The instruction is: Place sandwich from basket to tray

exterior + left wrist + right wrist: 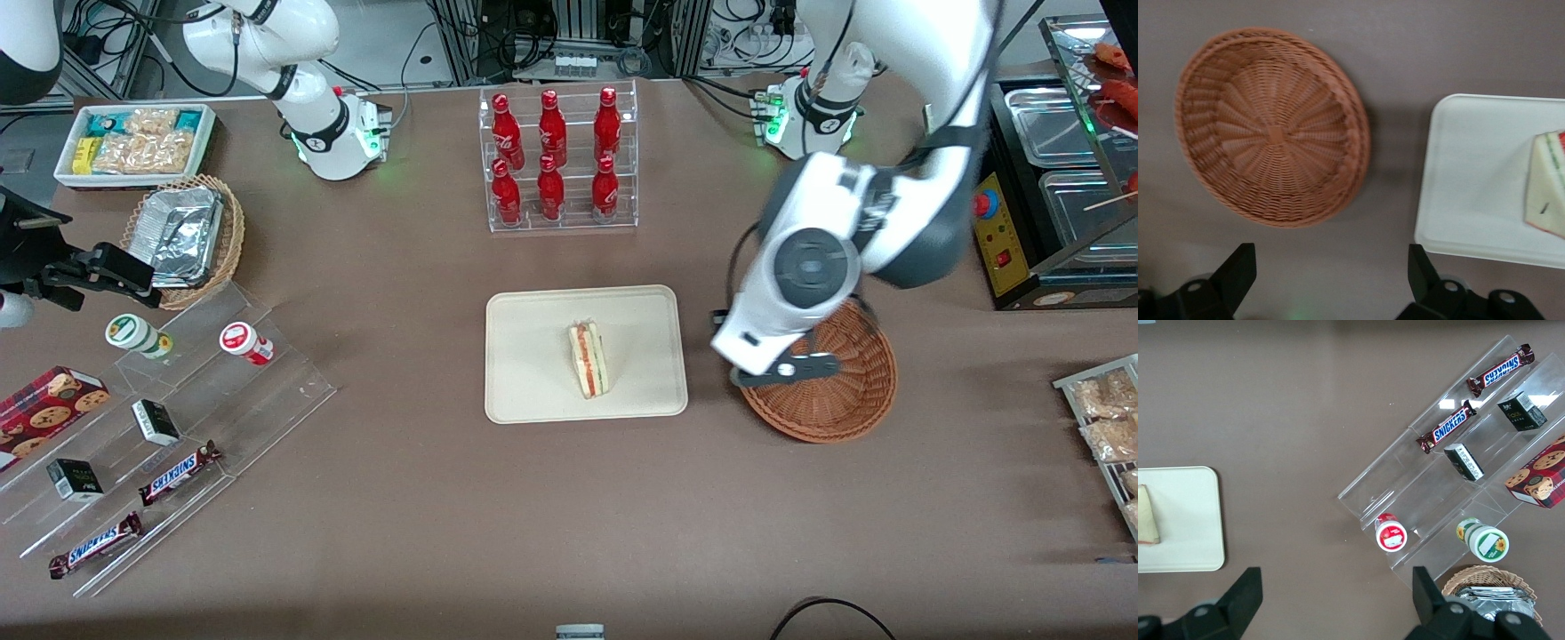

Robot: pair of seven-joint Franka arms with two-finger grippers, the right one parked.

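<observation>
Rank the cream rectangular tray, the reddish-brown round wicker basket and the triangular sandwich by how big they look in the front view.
1. Cream rectangular tray, largest.
2. Reddish-brown round wicker basket, partly hidden under the left arm's open gripper, so unsure.
3. Triangular sandwich on the tray, smallest.

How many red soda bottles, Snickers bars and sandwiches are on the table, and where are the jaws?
Red soda bottles: 6
Snickers bars: 2
Sandwich: 1, on the tray
Total: 9
Gripper hovers beside the empty basket, jaws open.
</observation>
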